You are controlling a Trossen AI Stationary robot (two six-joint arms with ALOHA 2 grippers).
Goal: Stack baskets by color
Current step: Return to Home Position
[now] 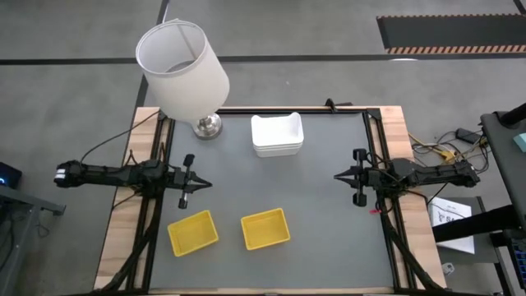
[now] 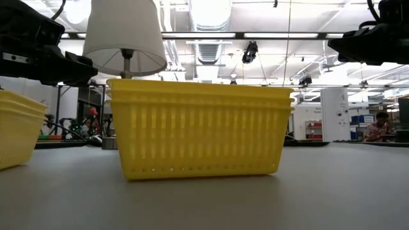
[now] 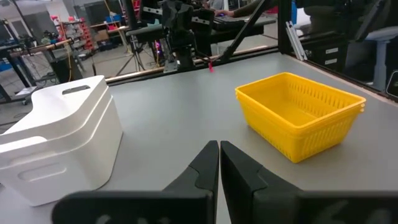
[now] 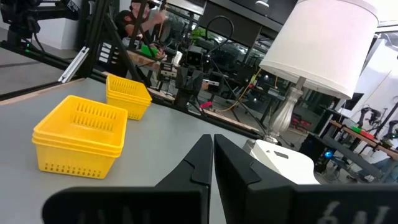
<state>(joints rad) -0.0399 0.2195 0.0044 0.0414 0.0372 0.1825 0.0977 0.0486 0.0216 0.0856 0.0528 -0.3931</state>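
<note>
Yellow mesh baskets make two piles on the table point(image 1: 329, 214). In the high view one yellow stack point(image 1: 265, 228) sits at 6 o'clock and a second yellow stack point(image 1: 193, 233) at 7 o'clock, near each other but apart. The white stack point(image 1: 277, 135) stands at 12 o'clock, with the lamp point(image 1: 182, 70) beside it at 11 o'clock. The left gripper point(image 1: 204, 184) hangs at 9 o'clock, its fingers point(image 3: 208, 163) pressed together on nothing, pointing inward. The right gripper point(image 1: 339, 177) hangs at 3 o'clock, its fingers point(image 4: 200, 157) likewise together and holding nothing, facing the left one across the table. Neither gripper touches a basket.
</note>
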